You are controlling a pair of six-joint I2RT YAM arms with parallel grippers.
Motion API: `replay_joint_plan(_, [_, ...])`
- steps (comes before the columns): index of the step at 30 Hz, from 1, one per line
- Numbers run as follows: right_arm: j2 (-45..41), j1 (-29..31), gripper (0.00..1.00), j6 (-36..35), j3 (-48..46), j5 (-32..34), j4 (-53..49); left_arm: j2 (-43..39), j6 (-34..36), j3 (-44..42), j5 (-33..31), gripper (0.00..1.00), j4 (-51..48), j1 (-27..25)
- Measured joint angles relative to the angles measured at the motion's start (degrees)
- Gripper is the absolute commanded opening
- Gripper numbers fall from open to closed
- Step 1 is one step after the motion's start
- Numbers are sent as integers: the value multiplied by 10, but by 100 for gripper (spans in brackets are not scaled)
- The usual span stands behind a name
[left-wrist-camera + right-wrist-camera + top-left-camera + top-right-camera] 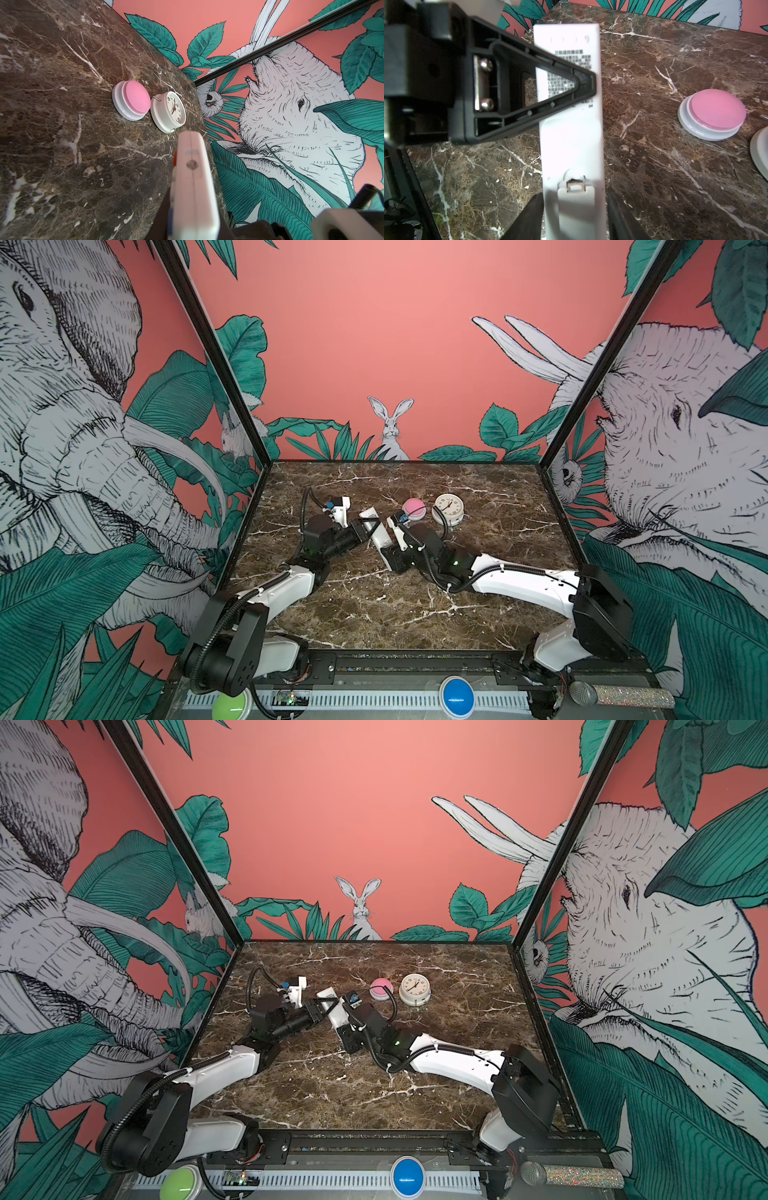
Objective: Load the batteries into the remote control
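Observation:
The remote control (pixel 571 145) is a slim white bar, held well above the marble table (pixel 675 166) with its plain back up, printed text near one end and a latched cover near the other. My left gripper (pixel 583 83) is shut across its printed end. In the left wrist view the remote control (pixel 193 176) shows edge-on between the dark jaws of that gripper (pixel 194 212). My right gripper (pixel 574 193) is open, its fingers flanking the cover end with a thin gap on one side. In both top views the grippers (pixel 370 526) (pixel 384 547) meet at the remote control (pixel 332 1011). No batteries are visible.
A pink dome button (pixel 414 508) and a round white clock (pixel 448 508) sit close behind the right gripper. Green (pixel 230 707) and blue (pixel 457 695) buttons and a microphone (pixel 602 695) lie along the front rail. Walls enclose three sides.

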Motion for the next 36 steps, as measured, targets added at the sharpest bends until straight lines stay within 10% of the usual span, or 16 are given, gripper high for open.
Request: replay_joint_plan(36, [-101,-24,61,-11,-11,-8,-71,-15,6,-10,36,0,0,0])
